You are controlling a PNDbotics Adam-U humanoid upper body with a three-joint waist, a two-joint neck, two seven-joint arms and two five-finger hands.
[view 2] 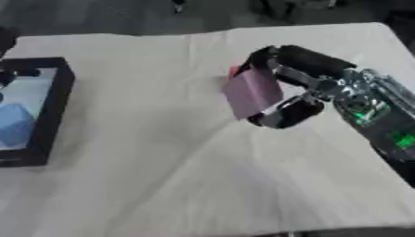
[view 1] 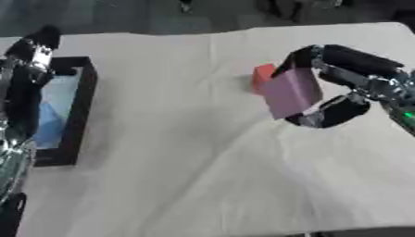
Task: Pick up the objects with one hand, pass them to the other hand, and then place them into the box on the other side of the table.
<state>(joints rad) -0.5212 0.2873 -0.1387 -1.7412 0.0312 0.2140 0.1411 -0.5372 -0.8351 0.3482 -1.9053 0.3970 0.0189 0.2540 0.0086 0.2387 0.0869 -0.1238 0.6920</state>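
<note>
Right hand (view 1: 340, 88) curled round a purple block (view 1: 290, 92), fingers over its top edge, thumb under its lower corner. Block appears lifted clear of the table (view 1: 203, 176), tilted. Red block (view 1: 262, 76) just behind the purple one, on the far side of the hand; whether it rests on the cloth or touches the purple block, cannot tell.

Left arm (view 1: 20, 92) at the view's left edge, beside the black box (view 1: 84, 106); its hand is not clearly visible, so finger state unknown. Box well apart from the right hand, across the table. Blue thing (view 2: 12, 125) already lies inside it.

Judgement: pick-up done for the purple block. Hand-over to the left and placing in the box not yet done. Red block also left.
</note>
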